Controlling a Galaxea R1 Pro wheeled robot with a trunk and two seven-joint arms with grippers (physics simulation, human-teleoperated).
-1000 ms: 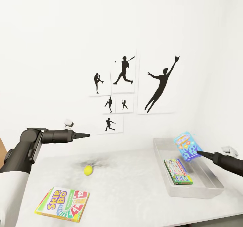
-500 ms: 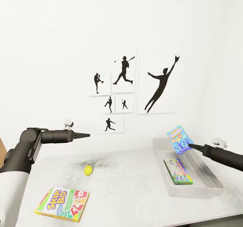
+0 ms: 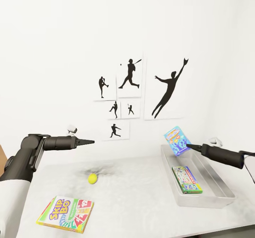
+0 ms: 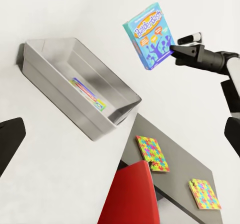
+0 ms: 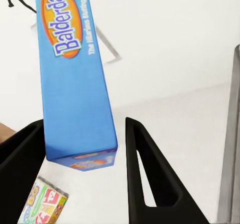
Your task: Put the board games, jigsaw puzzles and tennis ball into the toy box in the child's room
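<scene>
Blue board game [image 3: 176, 140], its lower corner hidden between the right gripper [image 3: 187, 146] jaws clamping it; left gripper [image 3: 92, 142] jaws wide open.

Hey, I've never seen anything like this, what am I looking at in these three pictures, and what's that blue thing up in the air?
This is a simulated two-armed robot tidying toys. The wide picture is from a camera on its head; the other two are from cameras near each hand.

The right hand holds a blue game box, lettered Balderdash, in the air over the far end of a grey toy box. A green-edged game box already lies inside it.

The left hand hangs in the air with nothing in it.

On the pale table lie a tennis ball and a Skip-Bo box. The left wrist view shows two jigsaw puzzles on a lower dark section.
</scene>
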